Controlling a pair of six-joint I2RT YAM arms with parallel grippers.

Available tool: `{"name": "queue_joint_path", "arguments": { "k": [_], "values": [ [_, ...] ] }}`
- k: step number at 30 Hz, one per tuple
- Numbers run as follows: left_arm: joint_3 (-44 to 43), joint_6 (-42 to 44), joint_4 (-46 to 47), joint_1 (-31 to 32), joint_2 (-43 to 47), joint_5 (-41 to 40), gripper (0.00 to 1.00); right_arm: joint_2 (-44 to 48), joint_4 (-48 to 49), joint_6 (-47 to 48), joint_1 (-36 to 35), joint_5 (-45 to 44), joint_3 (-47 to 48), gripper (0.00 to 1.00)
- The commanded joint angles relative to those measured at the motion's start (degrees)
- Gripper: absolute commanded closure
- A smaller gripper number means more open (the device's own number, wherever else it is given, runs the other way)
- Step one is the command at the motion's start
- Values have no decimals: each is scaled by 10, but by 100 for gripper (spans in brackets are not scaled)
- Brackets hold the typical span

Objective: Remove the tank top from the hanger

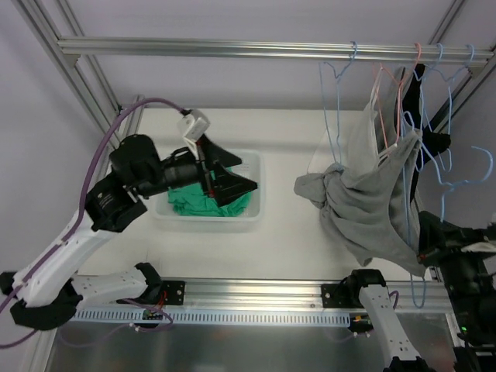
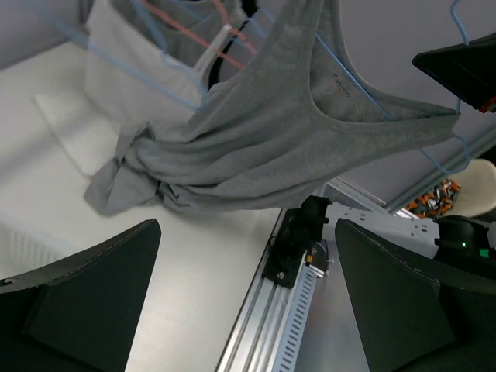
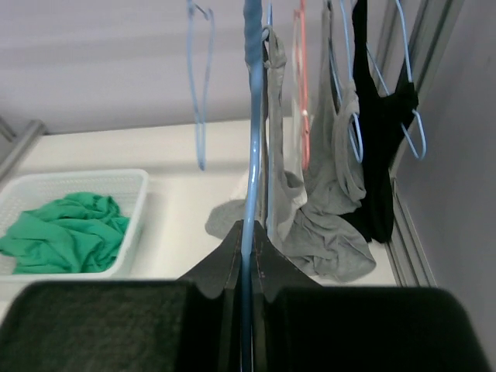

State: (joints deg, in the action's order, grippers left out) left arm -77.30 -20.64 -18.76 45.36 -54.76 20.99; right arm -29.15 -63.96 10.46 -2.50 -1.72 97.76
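Note:
A grey tank top [image 1: 372,203] hangs twisted on a blue wire hanger [image 1: 411,194] under the rail at the right, its lower end bunched just above the table. It also shows in the left wrist view [image 2: 263,147] and the right wrist view [image 3: 325,225]. My right gripper [image 3: 248,232] is shut on the blue hanger's wire [image 3: 250,139], low at the right edge of the top view [image 1: 431,249]. My left gripper [image 1: 232,182] is open and empty above the white basket, its fingers [image 2: 93,294] wide apart and pointing toward the tank top.
A white basket [image 1: 256,194] holds a green cloth [image 1: 194,205]. The metal rail [image 1: 232,49] carries several hangers, among them a pink one [image 1: 387,93] with a white garment [image 2: 124,70] and a black top [image 3: 380,139]. The frame's post stands at the right.

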Motion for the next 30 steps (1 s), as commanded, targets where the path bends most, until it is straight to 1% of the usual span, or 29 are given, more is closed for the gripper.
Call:
{"name": "queue_joint_path", "arguments": {
  "k": [1, 2, 3, 4, 5, 6, 8, 12, 15, 16, 19, 20, 21, 22, 23, 25, 26, 28, 29, 30],
  "values": [
    [-88, 86, 112, 102, -79, -7, 2, -6, -38, -5, -1, 64, 78, 100],
    [-145, 102, 114, 120, -129, -14, 2, -7, -47, -9, -2, 97, 92, 100],
    [-175, 124, 114, 149, -156, -23, 2, -7, -49, -11, -6, 113, 114, 100],
    [-201, 135, 116, 161, -180, -28, 1, -9, -53, -16, -14, 129, 123, 100],
    [-254, 147, 116, 174, -225, -35, 1, -11, -61, -18, -20, 158, 132, 100],
    [-278, 167, 118, 185, -246, -55, 1, -13, -64, -21, -25, 172, 145, 100],
    [-335, 178, 123, 210, -296, -67, 1, -13, -68, -30, -43, 203, 152, 100],
    [-379, 179, 142, 227, -349, -69, 2, -15, -67, -30, -57, 252, 158, 100],
    [-380, 182, 162, 233, -369, -74, 17, -21, -64, -25, -58, 267, 165, 100],
    [-378, 181, 166, 233, -373, -76, 19, -22, -58, -25, -58, 267, 165, 100],
    [-370, 182, 169, 233, -380, -89, 20, -26, -35, -30, -59, 278, 159, 100],
    [-361, 187, 170, 233, -380, -93, 28, -27, -30, -32, -58, 289, 155, 100],
    [-356, 189, 170, 233, -379, -99, 33, -29, -25, -36, -58, 291, 151, 100],
    [-342, 191, 171, 233, -373, -107, 41, -29, -15, -37, -59, 293, 148, 100],
    [-337, 195, 173, 233, -370, -122, 54, -28, -11, -39, -59, 295, 142, 100],
    [-319, 199, 175, 233, -360, -131, 55, -24, 8, -47, -59, 304, 132, 100],
    [-313, 199, 181, 233, -359, -133, 68, -22, 16, -49, -59, 309, 126, 100],
    [-302, 198, 185, 233, -352, -140, 81, -19, 32, -55, -59, 315, 111, 100],
    [-299, 195, 185, 233, -351, -142, 100, -19, 35, -56, -58, 314, 105, 100],
    [-297, 193, 185, 233, -349, -148, 100, -20, 38, -55, -58, 313, 97, 100]
  ]
}}
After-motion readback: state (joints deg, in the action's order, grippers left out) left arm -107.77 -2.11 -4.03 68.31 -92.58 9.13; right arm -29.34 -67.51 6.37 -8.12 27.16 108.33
